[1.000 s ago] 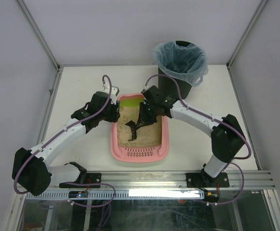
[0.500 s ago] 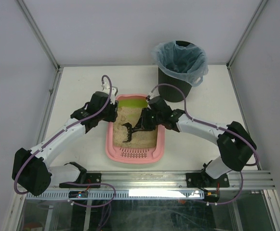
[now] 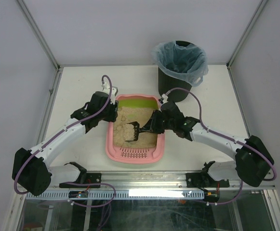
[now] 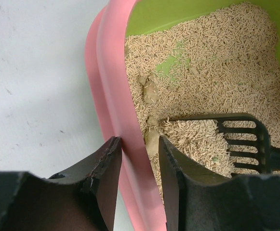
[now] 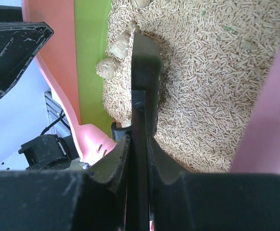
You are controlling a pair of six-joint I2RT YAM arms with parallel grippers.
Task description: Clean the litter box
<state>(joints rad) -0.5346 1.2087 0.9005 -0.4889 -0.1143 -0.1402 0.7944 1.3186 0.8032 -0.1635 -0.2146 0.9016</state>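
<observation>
Scooping now. Pink plastic litter box [image 3: 135, 155], lime-green inner wall, sits flat on the white desk [image 3: 72, 84]. A black cylindrical bin with pale blue bag [image 3: 180, 62] is off the box's far right corner. Left gripper [image 4: 137, 159] fingers are narrow, pinching the box's left rim. Right gripper [image 5: 139, 154] fingers are clamped on the small black slotted scoop [image 3: 132, 131], tines down in litter near the box's left wall, beside beige clumps [image 4: 150, 91]. Advice: blade low, slide under clumps, lift level, sift gently over the box.
</observation>
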